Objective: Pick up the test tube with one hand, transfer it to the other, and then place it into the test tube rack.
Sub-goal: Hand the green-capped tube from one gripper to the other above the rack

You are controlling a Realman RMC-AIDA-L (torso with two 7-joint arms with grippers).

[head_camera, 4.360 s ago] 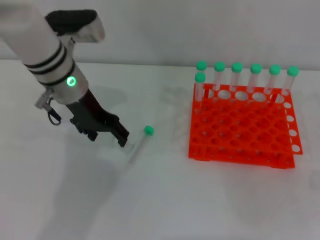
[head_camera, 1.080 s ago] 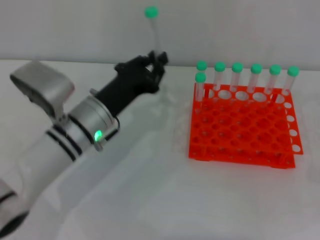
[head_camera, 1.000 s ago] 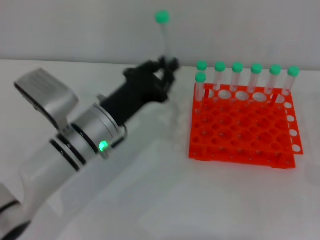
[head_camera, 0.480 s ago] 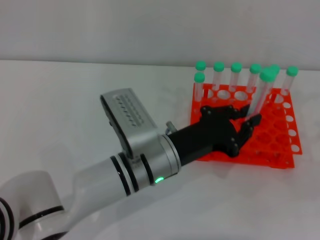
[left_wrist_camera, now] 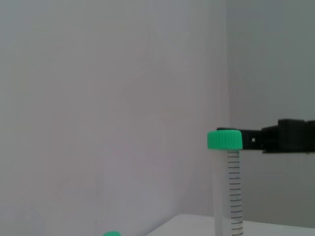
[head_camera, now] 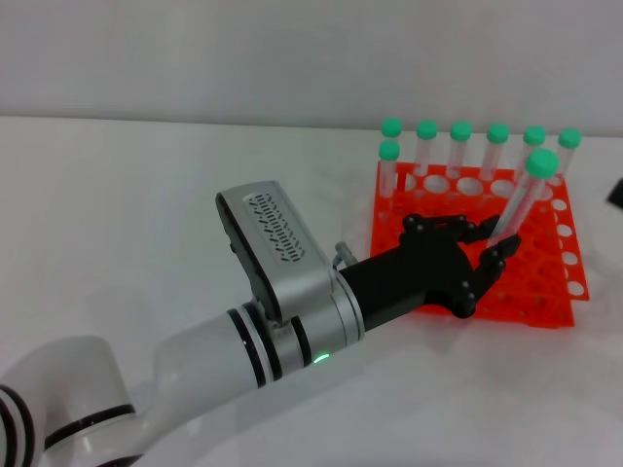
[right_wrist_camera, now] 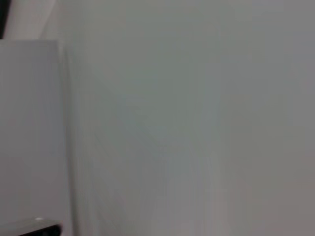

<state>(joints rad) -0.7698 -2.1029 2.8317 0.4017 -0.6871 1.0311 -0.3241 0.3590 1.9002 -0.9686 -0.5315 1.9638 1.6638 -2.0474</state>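
Observation:
My left gripper (head_camera: pixel 490 251), black on the white arm with the green light, is shut on the lower part of the test tube (head_camera: pixel 518 208). It holds the tube tilted above the right half of the orange-red test tube rack (head_camera: pixel 533 292), green cap (head_camera: pixel 541 162) up. In the left wrist view the tube (left_wrist_camera: pixel 231 196) stands upright with its cap (left_wrist_camera: pixel 224 139) on top. A black part of my right gripper (head_camera: pixel 617 193) shows at the right edge. It also shows just behind the cap in the left wrist view (left_wrist_camera: pixel 283 137).
Several other green-capped tubes (head_camera: pixel 460 146) stand along the rack's back row, with one more at its back left (head_camera: pixel 389 167). The white table (head_camera: pixel 146 195) stretches to the left of the rack. My left arm (head_camera: pixel 282 321) crosses the table's front middle. The right wrist view shows mostly pale surfaces.
My left gripper took the tube from the table, lifted it and swung it right over the rack. In the last half second it moved slightly further right, and my right gripper appeared at the right edge.

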